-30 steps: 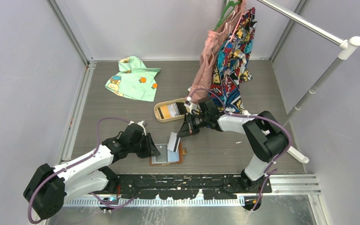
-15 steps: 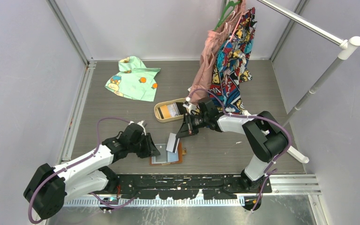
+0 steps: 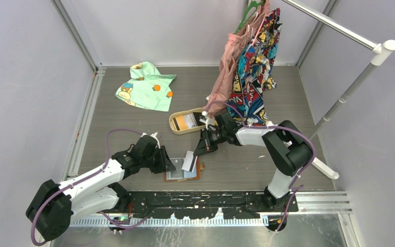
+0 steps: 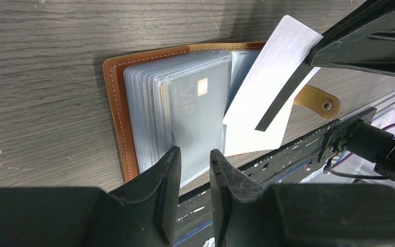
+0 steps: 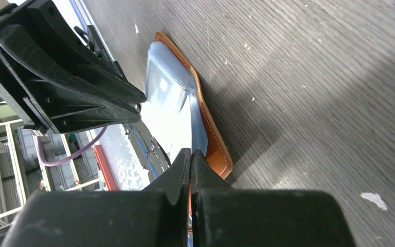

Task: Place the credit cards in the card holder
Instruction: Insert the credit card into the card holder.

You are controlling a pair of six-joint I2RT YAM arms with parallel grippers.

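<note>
Brown stitched card holder [image 4: 115,105]; right fingers [image 5: 176,180] tight on white card [image 4: 267,82]; left fingers [image 4: 165,188] unclear.

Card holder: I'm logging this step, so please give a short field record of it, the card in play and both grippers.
card holder: open flat on table, sleeves fanned
grey VIP card: already sleeved
white card: tilted, low end at sleeves
right gripper: shut on white card
left gripper: jaws straddle sleeves, grip unclear
</note>
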